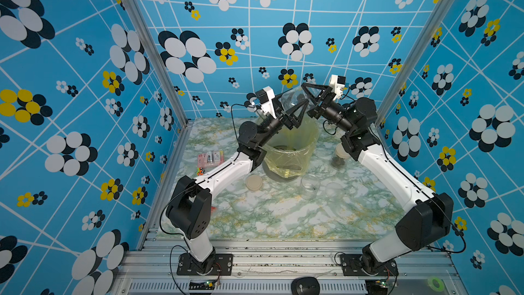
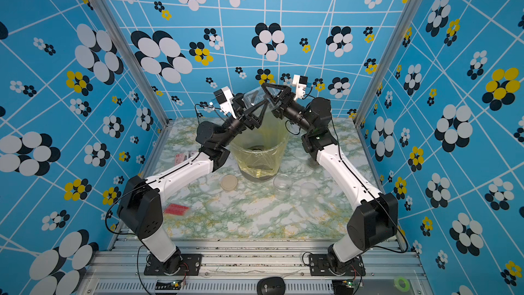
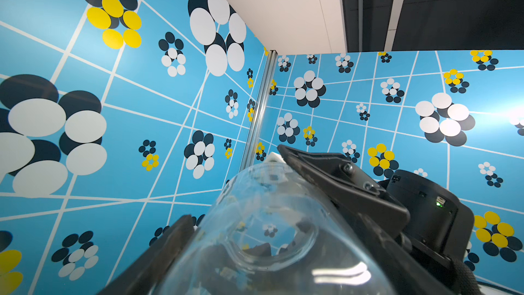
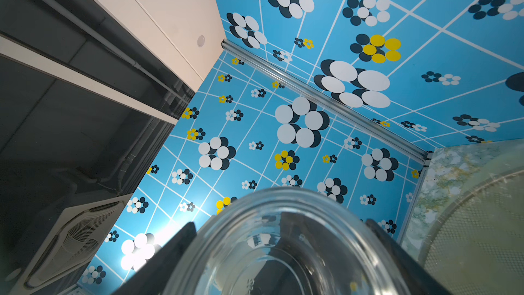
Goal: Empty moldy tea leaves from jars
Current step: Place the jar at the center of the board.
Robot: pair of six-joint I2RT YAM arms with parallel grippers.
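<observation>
A clear, empty-looking jar (image 1: 293,98) (image 2: 255,96) hangs tilted high over the bin (image 1: 304,151). My left gripper (image 1: 292,106) (image 3: 272,251) is shut on its walls. My right gripper (image 1: 307,96) (image 4: 280,251) is shut on the same jar (image 4: 283,234) from the opposite side, a finger on each flank. A second jar (image 1: 309,185) stands open and empty on the table. A third jar (image 1: 338,158) with a beige lid holds dark moldy tea leaves and is partly hidden by my right arm. Dark tea leaves (image 1: 283,147) lie in the bin.
The bin is lined with a yellow bag. A loose beige lid (image 1: 254,183) and a translucent lid (image 1: 334,190) lie in front of it. A pink packet (image 1: 210,158) sits left of the bin. A mouse (image 1: 304,286) rests on the front rail.
</observation>
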